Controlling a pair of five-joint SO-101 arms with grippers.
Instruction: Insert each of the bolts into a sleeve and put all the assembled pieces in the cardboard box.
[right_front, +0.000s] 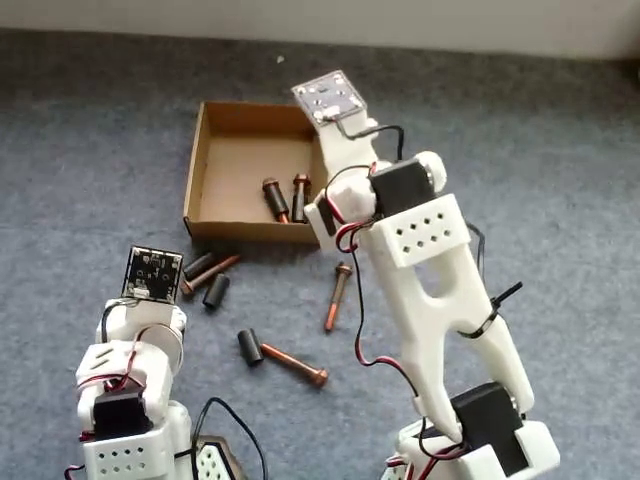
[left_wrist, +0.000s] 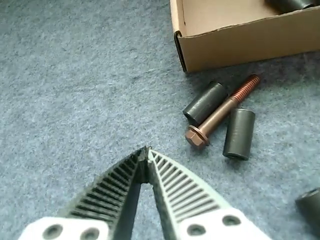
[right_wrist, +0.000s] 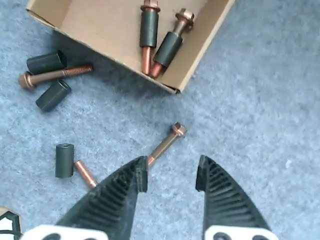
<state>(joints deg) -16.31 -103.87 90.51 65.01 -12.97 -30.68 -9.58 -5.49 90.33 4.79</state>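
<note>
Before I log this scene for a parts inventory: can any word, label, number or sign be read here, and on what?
There are none to read. The cardboard box, the bolts and the sleeves show no print; any stamp on the bolt heads is too small to tell.

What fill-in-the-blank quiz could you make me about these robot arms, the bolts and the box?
The cardboard box holds ___ assembled pieces.
Outside it, on the carpet, lie ___ loose bolts.
The right gripper is ___.
The left gripper is ___, with nothing in it.
Missing words: two; three; open; shut.
</note>
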